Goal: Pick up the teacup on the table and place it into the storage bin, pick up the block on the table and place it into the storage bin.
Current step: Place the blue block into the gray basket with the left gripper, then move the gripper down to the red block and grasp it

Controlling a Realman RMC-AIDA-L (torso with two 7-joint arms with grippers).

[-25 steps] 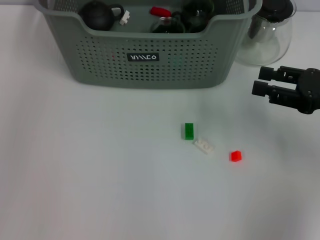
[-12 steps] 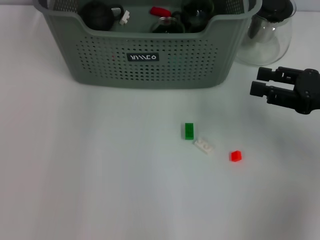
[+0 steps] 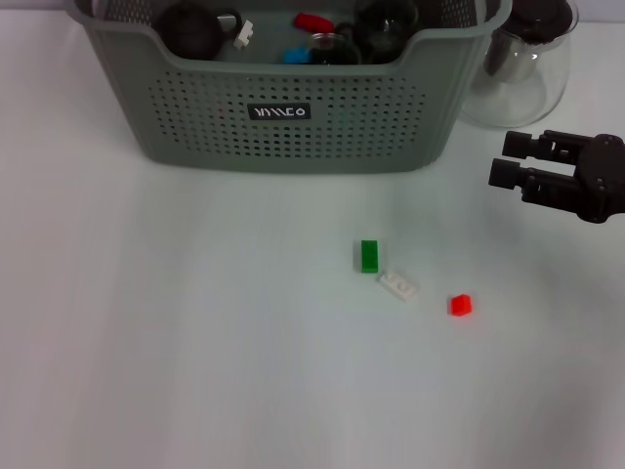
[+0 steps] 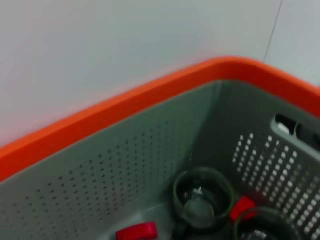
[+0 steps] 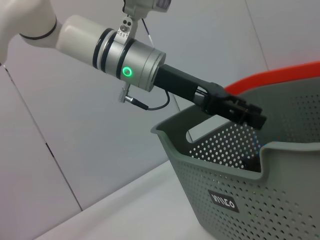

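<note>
A release over the perforated grey-green plastic storage bin [image 3: 293, 107] is judged in hand; the left gripper [image 5: 252, 117], poised above it, appears empty, jaws slightly parted. The right gripper [image 3: 513, 161] is held beside the bin, fingers narrowly apart, holding nothing. Next, the small green block [image 3: 369, 256] on the white table [image 3: 146, 342] must be grasped.

Storage bin [image 3: 293, 107] sits at the far side of the worktop [image 3: 146, 342], glass jug [image 3: 522, 68] just beside its right end, cups and small blocks lying inside it. In front of the bin, right of centre, three blocks lie in a loose row on the worktop: green block [image 3: 369, 256], white block [image 3: 398, 285] just beside it to the right and nearer, red block [image 3: 460, 305] further right, apart. Right gripper [image 3: 503, 161] hangs over the worktop's right side in front of the jug; left gripper [image 5: 250, 116] is over the bin's opening.
</note>
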